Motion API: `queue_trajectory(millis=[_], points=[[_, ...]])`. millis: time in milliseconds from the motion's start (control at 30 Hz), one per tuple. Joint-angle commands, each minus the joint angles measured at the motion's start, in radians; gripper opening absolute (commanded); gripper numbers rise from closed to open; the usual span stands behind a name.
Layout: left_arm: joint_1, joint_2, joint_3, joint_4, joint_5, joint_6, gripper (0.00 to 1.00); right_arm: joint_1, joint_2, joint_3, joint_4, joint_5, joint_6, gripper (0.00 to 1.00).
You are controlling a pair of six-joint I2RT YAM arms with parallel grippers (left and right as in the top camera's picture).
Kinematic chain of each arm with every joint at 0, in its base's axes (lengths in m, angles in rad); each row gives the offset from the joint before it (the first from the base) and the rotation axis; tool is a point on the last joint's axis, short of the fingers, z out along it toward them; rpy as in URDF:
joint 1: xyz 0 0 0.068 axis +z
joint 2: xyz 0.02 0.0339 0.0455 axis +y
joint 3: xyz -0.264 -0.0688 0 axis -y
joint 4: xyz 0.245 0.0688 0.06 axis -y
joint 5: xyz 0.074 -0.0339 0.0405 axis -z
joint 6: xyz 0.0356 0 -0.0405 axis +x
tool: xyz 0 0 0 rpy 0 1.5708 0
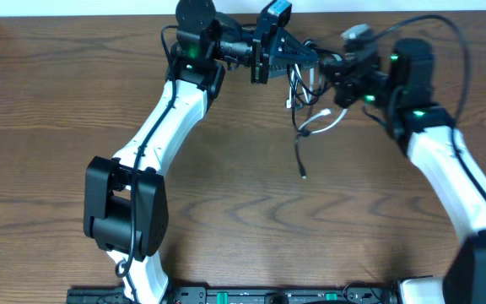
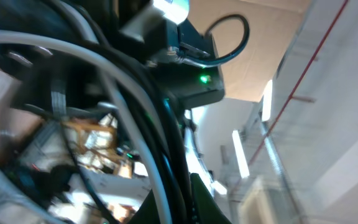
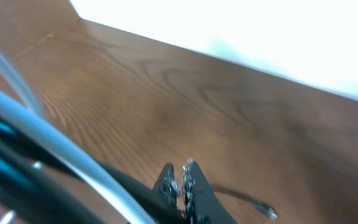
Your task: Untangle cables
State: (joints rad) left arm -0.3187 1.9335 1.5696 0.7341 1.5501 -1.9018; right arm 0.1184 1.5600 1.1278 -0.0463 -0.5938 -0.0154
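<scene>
The cables hang in a tangle between my two grippers, above the far middle of the table. The black cable [image 1: 297, 143] dangles down, its plug end near the wood. The white cable [image 1: 323, 125] loops below the right gripper. My left gripper [image 1: 315, 57] is shut on both cords; in the left wrist view the white cable [image 2: 148, 162] and black cable [image 2: 173, 149] run between its fingers [image 2: 179, 199]. My right gripper [image 1: 337, 84] has its fingers [image 3: 182, 171] closed, seemingly on the black cable [image 3: 129, 180]. The white cable [image 3: 55, 143] crosses to their left. A black plug end [image 3: 263, 210] shows beyond.
The brown wooden table [image 1: 243, 219] spreads below both arms. The arms' thicker black wires run along the arms. A black rail [image 1: 226, 295] runs along the near edge. The table's far edge [image 3: 229, 59] meets a white wall.
</scene>
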Motion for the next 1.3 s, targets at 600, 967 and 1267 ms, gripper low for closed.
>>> queue_trajectory(millis=[600, 967, 1267], points=[[0.008, 0.024, -0.333, 0.008, 0.019, 0.837, 0.08, -0.063, -0.378, 0.006, -0.587, 0.036, 0.034, 0.01], [0.011, 0.053, -0.374, -0.27, -0.325, 0.854, 0.07, -0.043, -0.37, 0.006, -0.661, 0.003, -0.027, 0.01], [0.011, 0.053, -0.374, -0.631, -0.516, 1.022, 0.12, -0.04, -0.312, 0.006, -0.691, -0.012, -0.027, 0.01]])
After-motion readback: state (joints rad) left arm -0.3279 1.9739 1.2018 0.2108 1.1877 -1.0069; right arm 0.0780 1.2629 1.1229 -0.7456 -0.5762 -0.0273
